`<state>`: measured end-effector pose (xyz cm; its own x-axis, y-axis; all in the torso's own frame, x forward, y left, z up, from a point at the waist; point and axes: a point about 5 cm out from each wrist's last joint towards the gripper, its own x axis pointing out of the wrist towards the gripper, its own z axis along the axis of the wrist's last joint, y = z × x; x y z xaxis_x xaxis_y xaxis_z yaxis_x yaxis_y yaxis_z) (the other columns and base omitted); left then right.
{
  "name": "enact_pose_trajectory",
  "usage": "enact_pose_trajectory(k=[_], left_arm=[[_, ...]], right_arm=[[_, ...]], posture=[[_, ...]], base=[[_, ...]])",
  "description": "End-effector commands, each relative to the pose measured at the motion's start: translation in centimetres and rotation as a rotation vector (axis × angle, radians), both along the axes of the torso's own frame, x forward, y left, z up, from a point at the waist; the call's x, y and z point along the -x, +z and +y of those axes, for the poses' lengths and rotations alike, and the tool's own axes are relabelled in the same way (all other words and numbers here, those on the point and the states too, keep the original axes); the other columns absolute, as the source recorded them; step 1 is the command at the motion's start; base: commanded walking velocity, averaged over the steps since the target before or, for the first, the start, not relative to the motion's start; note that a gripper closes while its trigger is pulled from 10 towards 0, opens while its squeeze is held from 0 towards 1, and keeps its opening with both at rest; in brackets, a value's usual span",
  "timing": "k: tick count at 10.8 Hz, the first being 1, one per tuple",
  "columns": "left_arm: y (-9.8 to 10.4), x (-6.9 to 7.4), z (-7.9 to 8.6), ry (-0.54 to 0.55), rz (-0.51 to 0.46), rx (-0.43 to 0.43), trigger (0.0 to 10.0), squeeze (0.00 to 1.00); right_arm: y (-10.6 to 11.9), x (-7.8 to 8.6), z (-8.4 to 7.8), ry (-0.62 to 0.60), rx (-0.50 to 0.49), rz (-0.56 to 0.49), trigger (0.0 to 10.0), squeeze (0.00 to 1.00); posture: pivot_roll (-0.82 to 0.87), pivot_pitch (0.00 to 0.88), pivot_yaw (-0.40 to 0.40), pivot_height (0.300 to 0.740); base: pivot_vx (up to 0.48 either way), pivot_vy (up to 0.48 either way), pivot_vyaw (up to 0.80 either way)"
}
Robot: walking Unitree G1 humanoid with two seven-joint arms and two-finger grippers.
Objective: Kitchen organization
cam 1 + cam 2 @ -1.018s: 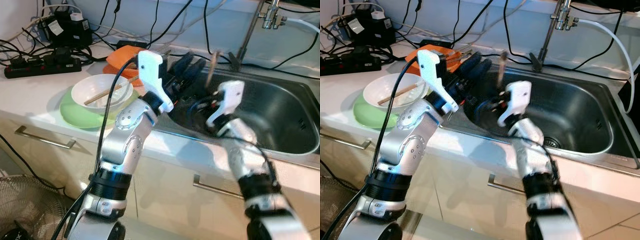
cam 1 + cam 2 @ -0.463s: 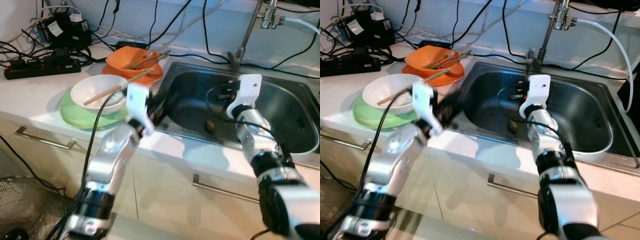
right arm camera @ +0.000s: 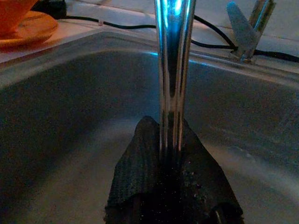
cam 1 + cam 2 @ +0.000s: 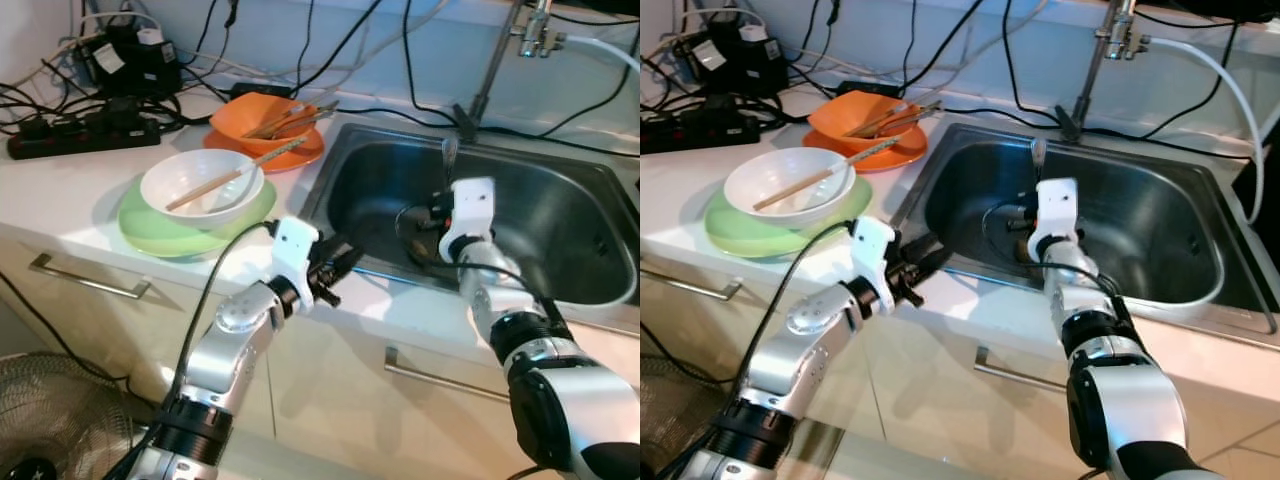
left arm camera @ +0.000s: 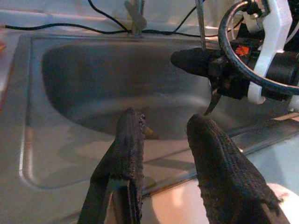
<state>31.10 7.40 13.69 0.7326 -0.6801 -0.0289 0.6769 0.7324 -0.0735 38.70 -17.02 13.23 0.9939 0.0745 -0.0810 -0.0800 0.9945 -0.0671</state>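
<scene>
**Over the sink: one shiny piece picked up, the dishes likely already sorted**

Over the steel sink (image 4: 560,240), the right gripper (image 3: 172,154) has its two black fingers pressed together on a long shiny metal utensil (image 3: 173,70). It is most likely a spoon or a fork, but the top end is too small and blurred to be sure. The utensil stands almost upright, and its top pokes up above the gripper near the far wall of the sink (image 4: 450,152). The tap (image 4: 500,55) rises at the far rim.

The left gripper (image 5: 163,154) hangs at the near left edge of the sink, just above the counter (image 4: 70,200). Its fingers are spread apart and hold nothing.

As a guess, the tidying is well along. One utensil is in the robot's grip, but it has not been put anywhere yet. On the counter to the left, a white bowl (image 4: 190,180) sits on a green plate (image 4: 150,228), with chopsticks (image 4: 235,175) lying across the bowl. Farther back, an orange bowl (image 4: 250,115) sits on an orange plate (image 4: 230,145), with more sticks in it. All these dishes are likely already sorted. Black cables (image 4: 60,115) lie at the far left.
</scene>
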Motion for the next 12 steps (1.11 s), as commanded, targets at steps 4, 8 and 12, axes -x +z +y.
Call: enact_pose_trajectory(k=[4,8,12], left_arm=[[-1.7,0.7,0.3,-0.051,0.076,-0.126,10.0,0.00],[-2.2,1.0,0.6,-0.051,0.110,-0.176,10.0,0.00],[-2.2,1.2,0.6,-0.057,0.119,-0.188,10.0,0.00]], right_arm=[[-1.1,0.1,0.7,0.008,0.029,0.077,10.0,0.00],[-1.8,0.4,0.7,0.005,0.034,0.118,10.0,0.00],[-2.3,0.6,0.8,0.014,0.033,0.142,10.0,1.00]], posture=[[0.24,0.000,-0.051,0.740],[0.25,0.000,-0.054,0.740],[0.26,0.000,-0.053,0.740]], base=[[0.000,0.000,0.00],[0.000,0.000,0.00],[0.000,0.000,0.00]])
